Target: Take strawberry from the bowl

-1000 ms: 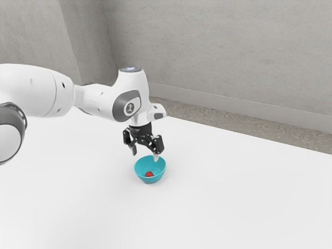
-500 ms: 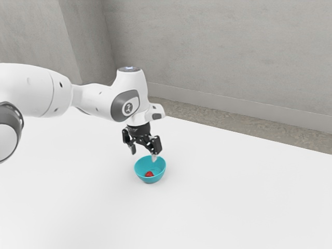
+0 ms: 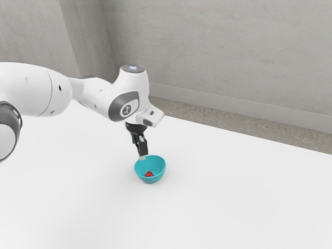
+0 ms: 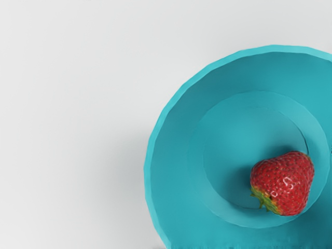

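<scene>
Our strawberry [image 4: 282, 182] sits inside the turquoise bowl [image 4: 207, 93], lower middle of the exterior view.
We judge it light, softish, easily bruised: we'd pinch its plump middle gently. It looks glossy red, seed-pitted, green-leaved at one end. Whether our gripper [image 3: 142, 155], near the rim, is open or closed, we cannot tell.

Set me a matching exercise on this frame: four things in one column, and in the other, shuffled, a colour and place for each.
1. strawberry
2. bowl
3. gripper
4. table

A. black, at the arm's end
B. white, under the bowl
C. red, lying inside the bowl
D. turquoise, standing on the table

Right pairs: 1-C, 2-D, 3-A, 4-B
</scene>
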Controlling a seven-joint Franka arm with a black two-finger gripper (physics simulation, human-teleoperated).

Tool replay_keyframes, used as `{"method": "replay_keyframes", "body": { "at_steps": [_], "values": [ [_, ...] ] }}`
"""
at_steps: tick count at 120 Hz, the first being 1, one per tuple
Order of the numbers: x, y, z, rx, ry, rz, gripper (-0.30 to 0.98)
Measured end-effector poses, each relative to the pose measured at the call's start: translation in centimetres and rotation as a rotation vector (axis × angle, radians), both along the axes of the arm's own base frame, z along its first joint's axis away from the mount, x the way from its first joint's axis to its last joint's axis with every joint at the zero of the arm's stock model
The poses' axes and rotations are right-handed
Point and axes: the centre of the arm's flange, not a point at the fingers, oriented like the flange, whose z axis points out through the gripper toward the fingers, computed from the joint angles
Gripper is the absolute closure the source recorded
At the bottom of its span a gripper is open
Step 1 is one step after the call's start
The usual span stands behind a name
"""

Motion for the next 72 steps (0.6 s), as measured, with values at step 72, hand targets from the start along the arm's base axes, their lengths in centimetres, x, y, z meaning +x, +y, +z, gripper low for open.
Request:
{"method": "replay_keyframes", "body": {
  "at_steps": [72],
  "values": [
    [1.0,-1.7,-0.9,-0.016,-0.01,-0.546,0.0]
  ]
}}
